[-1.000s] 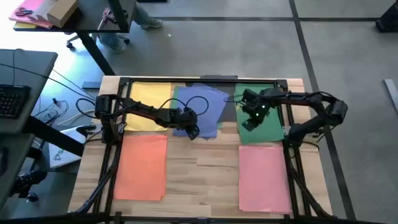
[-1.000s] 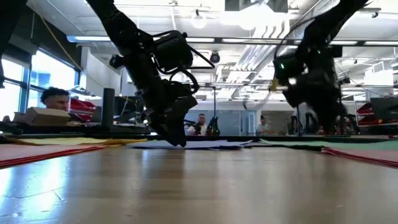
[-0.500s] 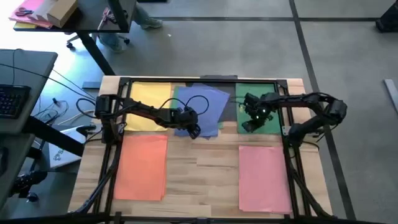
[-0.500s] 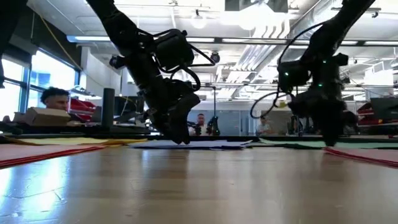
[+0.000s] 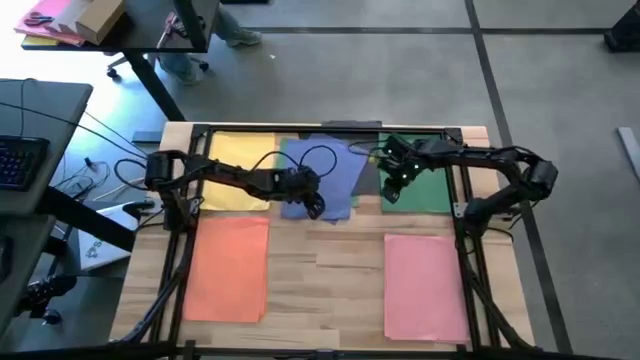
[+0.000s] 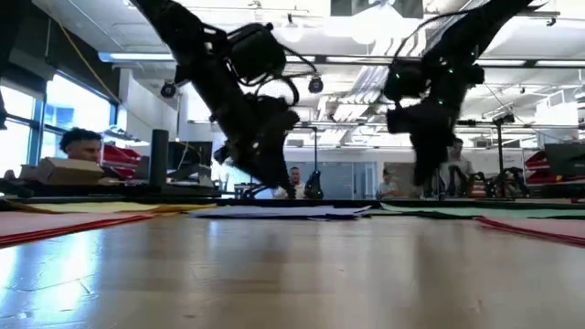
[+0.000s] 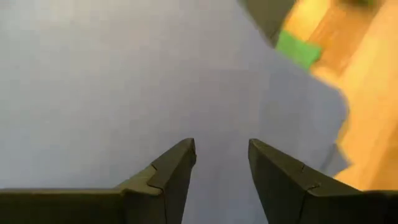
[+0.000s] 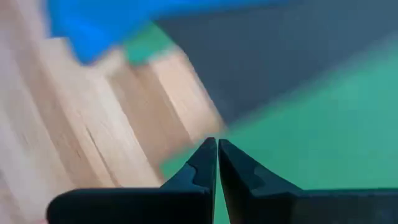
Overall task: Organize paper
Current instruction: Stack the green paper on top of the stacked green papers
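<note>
Paper: blue sheets (image 5: 325, 172) under parted left gripper (image 5: 314, 207); right gripper (image 5: 391, 187), closed empty, over green edge (image 5: 421, 192); dark grey sheet between.

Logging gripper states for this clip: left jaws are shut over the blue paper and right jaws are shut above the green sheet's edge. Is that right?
Not quite. The left gripper is over the blue paper, but the left wrist view shows its jaws open, with a clear gap between them and nothing held. The rest holds: the right gripper has its jaws shut above the edge of the green sheet.
</note>
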